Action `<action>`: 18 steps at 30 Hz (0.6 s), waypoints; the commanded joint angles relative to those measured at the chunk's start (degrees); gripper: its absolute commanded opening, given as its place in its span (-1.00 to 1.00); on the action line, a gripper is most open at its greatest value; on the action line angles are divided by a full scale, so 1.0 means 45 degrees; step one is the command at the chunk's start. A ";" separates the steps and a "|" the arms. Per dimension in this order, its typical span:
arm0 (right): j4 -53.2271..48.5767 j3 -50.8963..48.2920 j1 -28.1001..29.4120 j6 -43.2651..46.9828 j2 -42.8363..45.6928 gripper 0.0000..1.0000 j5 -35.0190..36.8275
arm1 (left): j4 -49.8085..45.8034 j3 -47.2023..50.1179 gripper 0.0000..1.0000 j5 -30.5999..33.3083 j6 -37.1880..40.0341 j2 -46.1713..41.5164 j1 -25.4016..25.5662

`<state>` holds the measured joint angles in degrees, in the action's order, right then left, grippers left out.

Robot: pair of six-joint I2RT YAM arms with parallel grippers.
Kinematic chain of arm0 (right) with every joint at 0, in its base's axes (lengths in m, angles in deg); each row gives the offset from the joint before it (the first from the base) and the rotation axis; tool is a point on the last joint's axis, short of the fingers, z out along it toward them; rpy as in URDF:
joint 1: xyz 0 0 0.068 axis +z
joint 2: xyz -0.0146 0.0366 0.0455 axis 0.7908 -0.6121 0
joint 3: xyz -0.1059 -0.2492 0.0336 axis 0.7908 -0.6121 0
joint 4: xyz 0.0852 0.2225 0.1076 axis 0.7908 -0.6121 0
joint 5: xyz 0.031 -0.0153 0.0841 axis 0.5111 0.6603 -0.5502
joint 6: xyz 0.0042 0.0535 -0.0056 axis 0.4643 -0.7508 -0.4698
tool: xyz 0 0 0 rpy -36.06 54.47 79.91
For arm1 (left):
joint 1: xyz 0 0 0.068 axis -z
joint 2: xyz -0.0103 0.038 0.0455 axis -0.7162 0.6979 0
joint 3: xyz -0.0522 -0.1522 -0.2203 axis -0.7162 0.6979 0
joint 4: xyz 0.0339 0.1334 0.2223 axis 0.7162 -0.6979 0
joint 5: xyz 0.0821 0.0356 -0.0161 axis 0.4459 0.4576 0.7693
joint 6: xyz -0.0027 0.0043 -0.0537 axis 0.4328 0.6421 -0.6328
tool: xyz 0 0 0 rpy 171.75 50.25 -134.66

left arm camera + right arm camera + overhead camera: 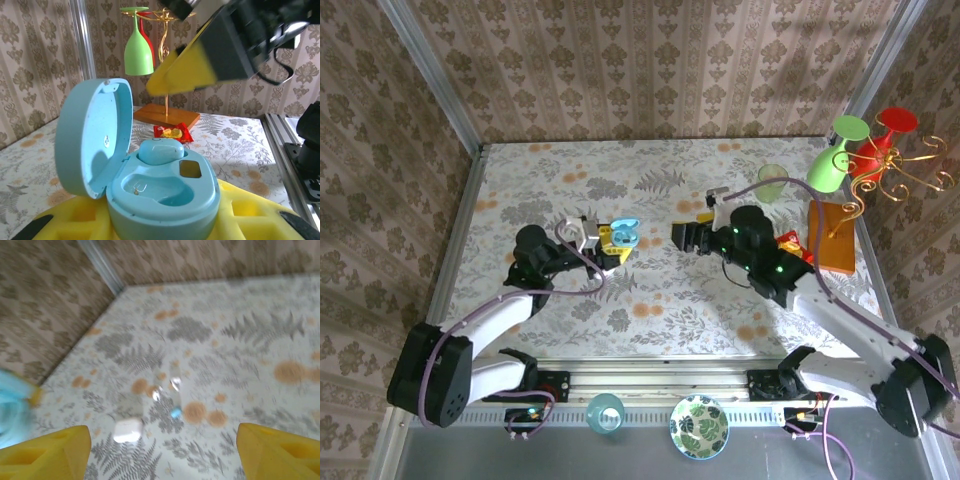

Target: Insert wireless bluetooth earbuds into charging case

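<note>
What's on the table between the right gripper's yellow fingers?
In the right wrist view, a small white rounded piece and a tiny blue-tipped bit lie on the floral tablecloth between the fingers of the right gripper.

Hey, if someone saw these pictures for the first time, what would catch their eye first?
An open blue case, lid up, sits in the left gripper just left of the table's centre. One blue piece is seated in it, and the well beside that is empty. At the far right, a green glass and a red glass hang upside down from a rack.
</note>
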<state>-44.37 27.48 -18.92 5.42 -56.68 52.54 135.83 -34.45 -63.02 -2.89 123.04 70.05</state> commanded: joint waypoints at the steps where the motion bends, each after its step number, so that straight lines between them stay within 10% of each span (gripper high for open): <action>1: -0.1381 0.0914 -0.0046 -0.1162 -0.1774 0.53 0.0183 | 0.0662 0.0109 -0.54 0.0168 -0.0046 -0.0478 -0.0047; 18: -0.3877 0.6892 0.0689 -0.1945 -1.0746 -0.01 -0.1496 | 0.0447 0.0206 -0.54 0.0460 0.0001 -0.1057 0.0084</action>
<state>-57.46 53.86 -16.91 -5.40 -102.45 46.29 136.24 -34.41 -61.07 -2.87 119.28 70.08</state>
